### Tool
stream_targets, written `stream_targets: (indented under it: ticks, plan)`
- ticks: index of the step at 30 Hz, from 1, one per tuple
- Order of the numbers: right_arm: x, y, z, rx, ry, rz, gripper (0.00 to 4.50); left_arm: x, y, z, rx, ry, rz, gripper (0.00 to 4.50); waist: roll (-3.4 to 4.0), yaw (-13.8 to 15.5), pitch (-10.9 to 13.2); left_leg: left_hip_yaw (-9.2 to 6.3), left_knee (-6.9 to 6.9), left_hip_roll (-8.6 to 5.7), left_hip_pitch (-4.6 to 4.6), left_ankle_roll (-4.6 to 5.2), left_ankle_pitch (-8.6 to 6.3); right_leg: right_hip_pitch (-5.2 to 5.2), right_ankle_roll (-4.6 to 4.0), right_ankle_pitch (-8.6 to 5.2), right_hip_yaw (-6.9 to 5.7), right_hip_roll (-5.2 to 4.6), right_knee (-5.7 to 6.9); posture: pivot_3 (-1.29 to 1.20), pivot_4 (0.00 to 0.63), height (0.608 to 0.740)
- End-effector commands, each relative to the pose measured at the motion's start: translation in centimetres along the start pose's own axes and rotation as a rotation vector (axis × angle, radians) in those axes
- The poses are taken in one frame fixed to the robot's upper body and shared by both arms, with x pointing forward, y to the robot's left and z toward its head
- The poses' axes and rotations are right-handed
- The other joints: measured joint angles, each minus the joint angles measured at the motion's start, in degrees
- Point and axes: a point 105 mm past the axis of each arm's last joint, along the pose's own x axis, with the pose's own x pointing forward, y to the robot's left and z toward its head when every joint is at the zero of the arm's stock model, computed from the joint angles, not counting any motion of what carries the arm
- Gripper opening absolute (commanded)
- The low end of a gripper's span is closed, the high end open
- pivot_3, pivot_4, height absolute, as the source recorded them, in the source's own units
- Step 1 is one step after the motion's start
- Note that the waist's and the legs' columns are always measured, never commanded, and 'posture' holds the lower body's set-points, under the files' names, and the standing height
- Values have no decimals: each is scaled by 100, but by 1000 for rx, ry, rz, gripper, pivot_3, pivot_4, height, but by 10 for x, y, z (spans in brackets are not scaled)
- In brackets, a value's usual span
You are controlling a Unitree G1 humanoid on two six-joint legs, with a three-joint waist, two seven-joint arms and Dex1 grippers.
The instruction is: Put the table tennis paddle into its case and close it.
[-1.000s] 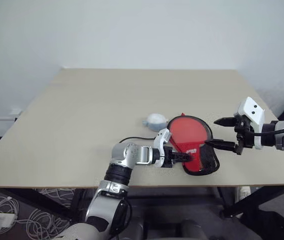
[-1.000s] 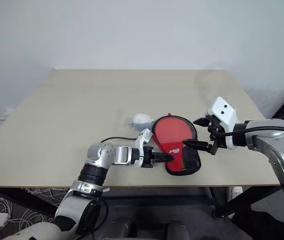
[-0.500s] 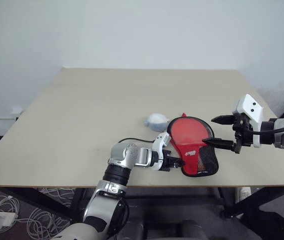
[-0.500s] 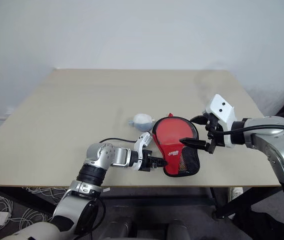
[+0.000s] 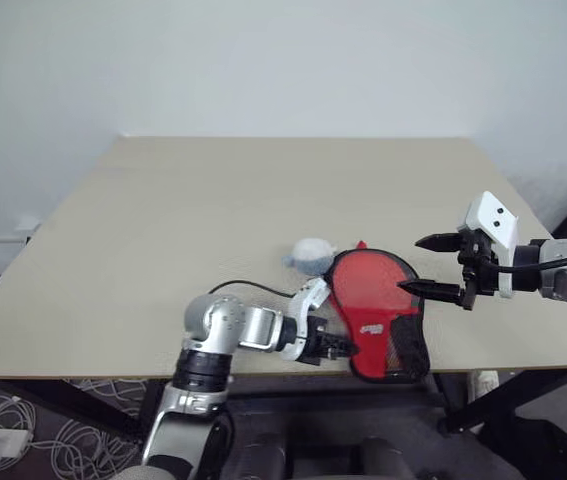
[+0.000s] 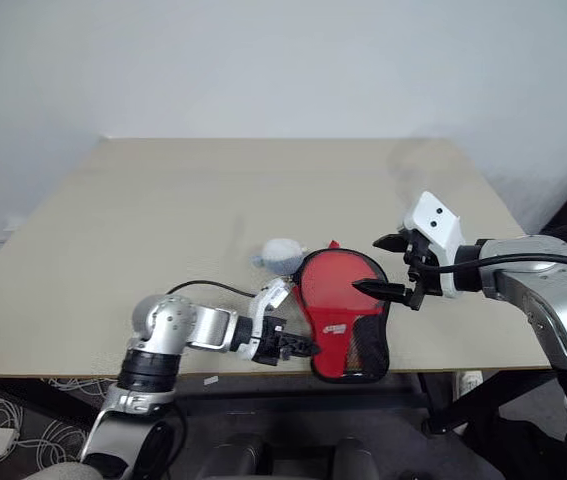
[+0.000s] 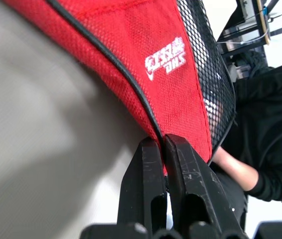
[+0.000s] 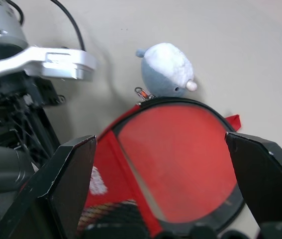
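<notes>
Clearly white logo [image 7: 165,59] on red case [image 5: 375,312], letters "DHS" readable; left end effector [image 7: 163,149] clamps case edge; right end effector [image 5: 425,265] spread.

One case [image 5: 378,315], red with black trim. One small whitish-grey lump [image 5: 309,253]. Two grippers: left gripper [image 5: 341,347], right gripper [image 5: 428,265]. One tabletop [image 5: 183,220]. One person's hand [image 7: 233,164].
</notes>
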Motion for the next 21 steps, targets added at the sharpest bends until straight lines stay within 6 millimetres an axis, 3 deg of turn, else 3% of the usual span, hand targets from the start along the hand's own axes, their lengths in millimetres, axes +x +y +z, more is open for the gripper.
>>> stream_targets:
  ticks: [1,9,21]
  plan:
    - [-1,2,10,-38,-28,2,4500,-6,-17,-1,62,1,-59,63,-1,3,0,0,1,0,0,0,0,1,0,0,0,-1,-1,0,0,740]
    - [0,3,10,-41,-30,7,4500,-18,-19,-15,63,12,-57,63,-1,2,0,-3,2,-1,1,1,0,1,-2,-1,4,-2,-1,0,0,740]
    - [2,2,12,-47,-35,4,4500,-18,-26,-21,66,39,-65,63,0,3,0,0,4,-4,0,1,0,3,-21,-4,4,-2,-1,0,0,740]
